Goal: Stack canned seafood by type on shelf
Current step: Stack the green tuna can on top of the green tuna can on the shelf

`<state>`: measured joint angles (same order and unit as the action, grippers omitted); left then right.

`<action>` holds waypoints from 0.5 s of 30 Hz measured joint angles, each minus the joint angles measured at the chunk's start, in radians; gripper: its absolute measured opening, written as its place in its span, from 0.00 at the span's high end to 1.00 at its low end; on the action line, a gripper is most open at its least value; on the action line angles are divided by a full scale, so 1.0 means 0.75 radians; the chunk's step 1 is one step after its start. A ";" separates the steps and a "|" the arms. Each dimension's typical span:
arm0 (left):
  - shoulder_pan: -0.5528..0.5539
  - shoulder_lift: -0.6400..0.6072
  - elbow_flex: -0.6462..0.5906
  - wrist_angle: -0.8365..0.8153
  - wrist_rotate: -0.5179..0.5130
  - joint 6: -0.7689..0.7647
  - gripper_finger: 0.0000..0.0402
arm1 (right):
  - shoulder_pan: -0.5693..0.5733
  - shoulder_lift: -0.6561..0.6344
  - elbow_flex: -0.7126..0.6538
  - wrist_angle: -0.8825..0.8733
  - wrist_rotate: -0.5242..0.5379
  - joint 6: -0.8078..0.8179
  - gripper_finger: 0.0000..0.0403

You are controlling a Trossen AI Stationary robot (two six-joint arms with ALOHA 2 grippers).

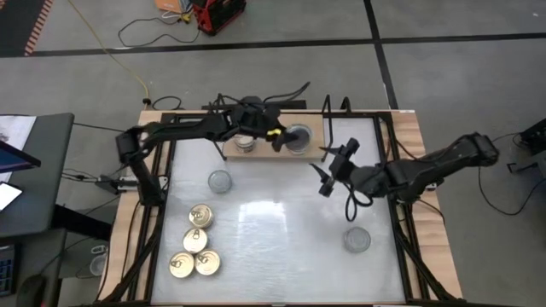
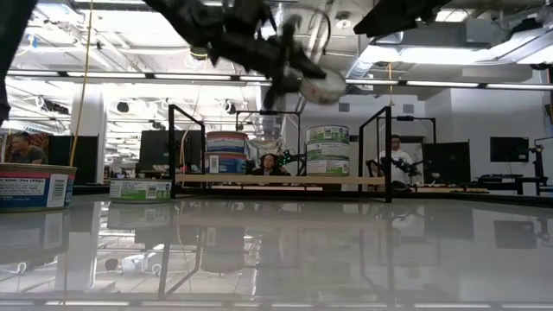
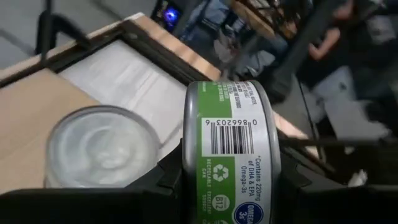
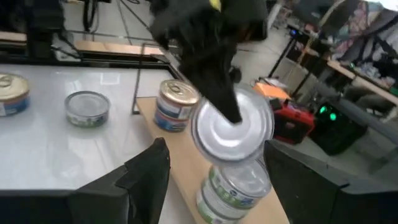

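A: Left claw (image 1: 286, 141)?
B: Closed on a green-label tin (image 3: 230, 155) with a silver-grey lid, held tilted on its side, above the shelf (image 1: 264, 153). Barcode faces the wrist camera.

A: Shelf location?
B: Far edge of the counter (image 1: 273, 213), about mid-width. Light wood board, black wire ends.

A: What's on it?
B: Two stacks. Low view: a blue-label stack (image 2: 227, 154) and a green-label stack (image 2: 327, 154), two tins each, apart from each other. Blue stack has a gold pull-tab lid (image 4: 176, 104); the green one shows a silver-grey lid (image 3: 99, 146).

A: Held tin touching the green stack?
B: Low view shows it clear above (image 2: 321, 86). Right wrist view has it just over the green stack (image 4: 233, 186), with the gap hard to judge.

A: Right claw (image 1: 328, 175)?
B: Fingers wide apart, nothing in them. It hovers over the counter on the right side, near the shelf's right end.

A: Loose tins?
B: Four gold-lid tins (image 1: 194, 251) bunched near the counter's near-left corner. One silver-lid tin (image 1: 220, 181) left of centre, closer to the shelf. One more silver-lid tin (image 1: 357, 240) towards the near-right.

A: Anything else?
B: People at desks in the room behind the shelf (image 2: 270, 164), in the low view.
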<state>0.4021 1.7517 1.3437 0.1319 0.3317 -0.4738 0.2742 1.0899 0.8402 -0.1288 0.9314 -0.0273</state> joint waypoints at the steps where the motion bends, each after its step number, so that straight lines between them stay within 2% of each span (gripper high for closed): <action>1: 0.014 0.025 -0.001 0.047 -0.002 -0.031 0.68 | -0.010 -0.009 0.000 -0.016 -0.002 0.016 0.28; 9: 0.084 0.137 0.002 0.283 -0.085 -0.215 0.68 | 0.019 -0.068 0.000 -0.153 -0.006 0.086 0.28; 15: 0.083 0.134 0.003 0.281 -0.194 -0.240 0.68 | 0.051 -0.073 0.000 -0.172 -0.006 0.103 0.28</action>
<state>0.4641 1.8523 1.3463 0.3429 0.1859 -0.6540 0.3126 1.0348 0.8402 -0.2576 0.9272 0.0496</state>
